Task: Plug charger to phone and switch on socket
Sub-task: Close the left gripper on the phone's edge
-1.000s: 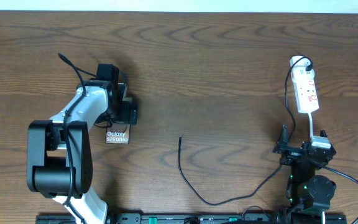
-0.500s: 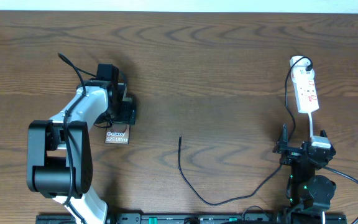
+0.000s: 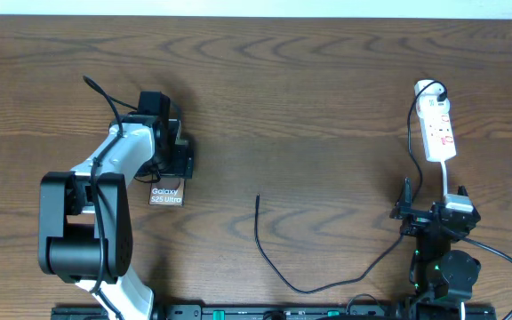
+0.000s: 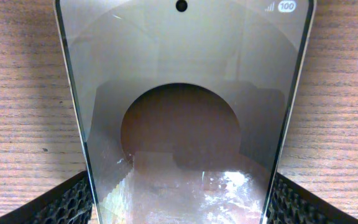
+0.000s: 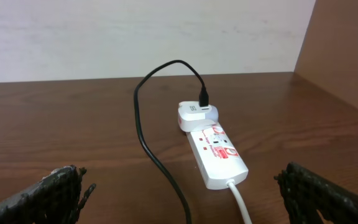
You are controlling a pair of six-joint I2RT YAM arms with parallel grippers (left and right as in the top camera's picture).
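Phone [image 3: 168, 195]: lies flat on the table [image 3: 309, 80], about 8 o'clock from table centre, lettering end towards my base. In the left wrist view the screen fills the frame and nothing is plugged into any edge that I can see; the bottom edge with the port is out of that view.

Left claw [image 4: 182, 200]: straddles the phone. My pads [image 4: 73, 202] sit against both long edges, but it is still closing on the phone, not yet holding it steady.

Charger [image 3: 278, 271]: the connector tip [image 3: 258, 197] lies free on the wood at 3 o'clock from the phone, well apart from it. The cable loops down towards 6 o'clock, then runs up the right side to the socket.

Socket [image 3: 439, 132]: sits at about 2 o'clock from table centre. The right wrist view shows the black cable already seated in the white plug [image 5: 194, 115] at its far end, and the white cord [image 5: 238, 202] leaving the near end. Red marks show on top; I cannot read whether the switch is on.

Right claw [image 5: 182, 186]: fingers spread wide at the frame corners, nothing between them, parked at 6 o'clock from the socket.

Status, as I judge it:
- Done: supply end of the charger in place.
- Left: secure the phone, pick up the tip, insert it into the phone, then press the socket switch.
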